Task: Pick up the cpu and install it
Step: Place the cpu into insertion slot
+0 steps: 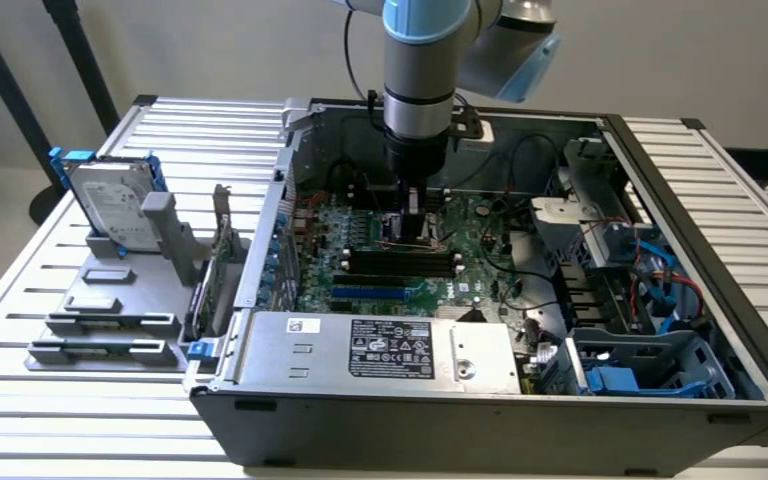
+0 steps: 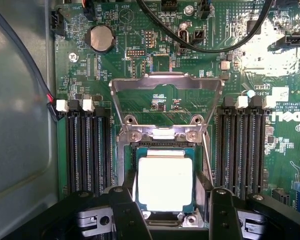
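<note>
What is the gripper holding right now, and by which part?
The cpu, by its two side edges, between the jaws at the socket.

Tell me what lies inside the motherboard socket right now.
The cpu lies inside the socket, silver top up, retention frame raised. The socket's contacts beneath it are covered, and the end effector covers part of the rim.

One cpu [image 2: 165, 182] lies between the jaws. One gripper [image 2: 172, 196] has two fingers [image 2: 127, 215]. One socket frame [image 2: 165, 85] stands open just beyond the jaws. Two banks of memory slots [image 2: 87, 150] flank them, one on each side. One coin cell [image 2: 101, 38] sits farther beyond. One hard drive [image 1: 111, 205] and one power supply [image 1: 377, 350] sit well apart from the jaws.
</note>
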`<state>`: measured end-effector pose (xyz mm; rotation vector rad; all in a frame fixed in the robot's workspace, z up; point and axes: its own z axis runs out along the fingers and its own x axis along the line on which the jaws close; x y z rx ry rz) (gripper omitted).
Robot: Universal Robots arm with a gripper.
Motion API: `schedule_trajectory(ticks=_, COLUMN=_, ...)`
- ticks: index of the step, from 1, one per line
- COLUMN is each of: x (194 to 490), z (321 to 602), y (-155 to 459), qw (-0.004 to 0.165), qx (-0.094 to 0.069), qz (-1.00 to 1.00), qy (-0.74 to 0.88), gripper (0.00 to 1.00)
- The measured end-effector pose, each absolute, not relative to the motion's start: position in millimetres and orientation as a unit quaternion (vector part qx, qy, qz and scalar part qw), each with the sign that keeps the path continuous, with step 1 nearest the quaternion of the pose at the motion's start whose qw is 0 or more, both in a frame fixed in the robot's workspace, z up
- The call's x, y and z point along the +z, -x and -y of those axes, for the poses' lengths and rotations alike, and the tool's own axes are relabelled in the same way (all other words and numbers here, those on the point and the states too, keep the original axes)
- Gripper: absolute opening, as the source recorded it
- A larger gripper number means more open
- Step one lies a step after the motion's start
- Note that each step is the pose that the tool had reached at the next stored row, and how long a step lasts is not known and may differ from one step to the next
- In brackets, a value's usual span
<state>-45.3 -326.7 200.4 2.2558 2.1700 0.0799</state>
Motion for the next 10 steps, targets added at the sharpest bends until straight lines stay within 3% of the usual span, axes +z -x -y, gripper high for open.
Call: schedule_trajectory(ticks=10, x=198.2, z=326.7, y=45.3, qw=0.005, qx=0.026, qz=-0.693, qy=-0.720, gripper=0.55)
